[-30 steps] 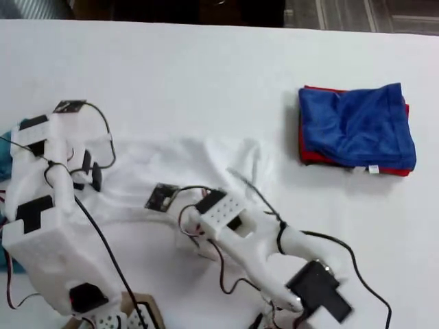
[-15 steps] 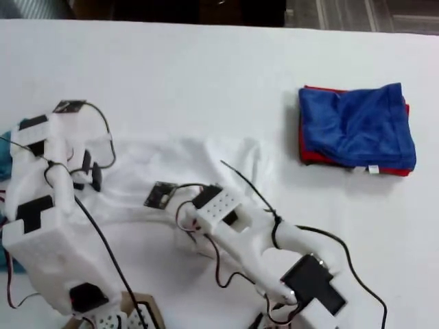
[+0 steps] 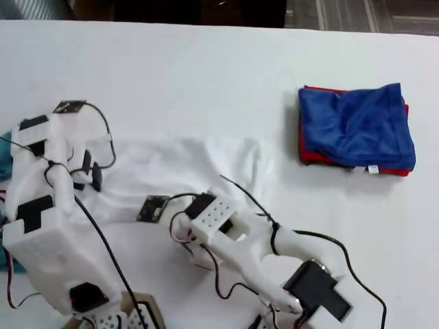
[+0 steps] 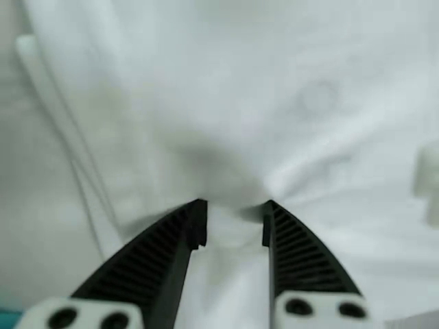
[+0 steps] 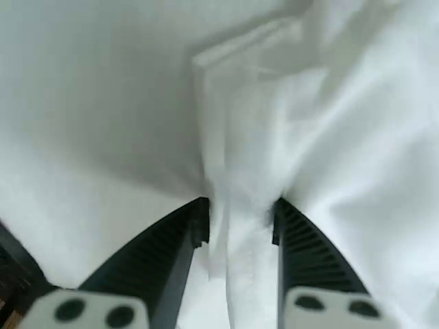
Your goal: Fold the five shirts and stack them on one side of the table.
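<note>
The white table (image 3: 206, 68) filled the high view. A white shirt (image 3: 178, 168) lay spread on its near left part, hard to tell from the tabletop, with part of it covered by both arms.

The left arm (image 3: 48, 226) rose along the left edge and bent down over the shirt's left end. The right arm (image 3: 274, 253) came in from the near edge and leaned left, low over the shirt's near side. Its base was cut off by the frame.

On the right side, well apart from the white shirt, a folded blue shirt (image 3: 357, 123) lay on a folded red shirt (image 3: 315, 156), which showed as a rim along the left and near sides. A strip of teal cloth (image 3: 5, 154) peeked out at the left edge, mostly behind the left arm, and what it was could not be told.

The left gripper (image 4: 232, 219) pinched a puckered fold of the white shirt between its dark ribbed fingers (image 4: 178, 247). The right gripper (image 5: 240, 219) pinched a ridge of the same shirt beside a hem. From above, the right wrist block covered that grip.
</note>
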Available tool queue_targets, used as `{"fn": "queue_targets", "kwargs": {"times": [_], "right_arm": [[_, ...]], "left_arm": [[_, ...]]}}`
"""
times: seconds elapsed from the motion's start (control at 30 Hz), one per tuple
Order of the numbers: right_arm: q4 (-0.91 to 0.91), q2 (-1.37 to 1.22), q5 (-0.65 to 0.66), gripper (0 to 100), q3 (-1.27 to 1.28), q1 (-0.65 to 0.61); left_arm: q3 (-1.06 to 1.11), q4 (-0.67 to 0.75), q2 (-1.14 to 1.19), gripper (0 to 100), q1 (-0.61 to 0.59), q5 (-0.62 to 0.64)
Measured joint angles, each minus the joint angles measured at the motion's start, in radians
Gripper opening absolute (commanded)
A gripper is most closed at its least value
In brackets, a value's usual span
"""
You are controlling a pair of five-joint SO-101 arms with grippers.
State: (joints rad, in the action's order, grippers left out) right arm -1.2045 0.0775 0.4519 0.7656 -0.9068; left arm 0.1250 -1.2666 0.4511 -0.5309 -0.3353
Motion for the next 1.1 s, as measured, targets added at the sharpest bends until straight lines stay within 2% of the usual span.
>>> {"fn": "queue_targets", "kwargs": {"times": [0.47,0.6,0.63,0.93,1.1], "right_arm": [[0.038,-0.121,-0.008,15.7,-0.034,-0.015],[0.038,-0.13,-0.008,0.5,-0.048,0.017],[0.038,-0.13,-0.008,2.9,-0.052,0.031],[0.041,-0.129,-0.008,2.1,-0.063,0.043],[-0.008,-0.054,0.077,2.1,-0.072,0.04]], "left_arm": [[0.0,0.0,0.0,14,0.0,0.0],[0.0,0.0,0.0,14,0.0,0.0],[0.0,0.0,0.0,14,0.0,0.0],[0.0,0.0,0.0,14,0.0,0.0],[0.0,0.0,0.0,14,0.0,0.0]]}}
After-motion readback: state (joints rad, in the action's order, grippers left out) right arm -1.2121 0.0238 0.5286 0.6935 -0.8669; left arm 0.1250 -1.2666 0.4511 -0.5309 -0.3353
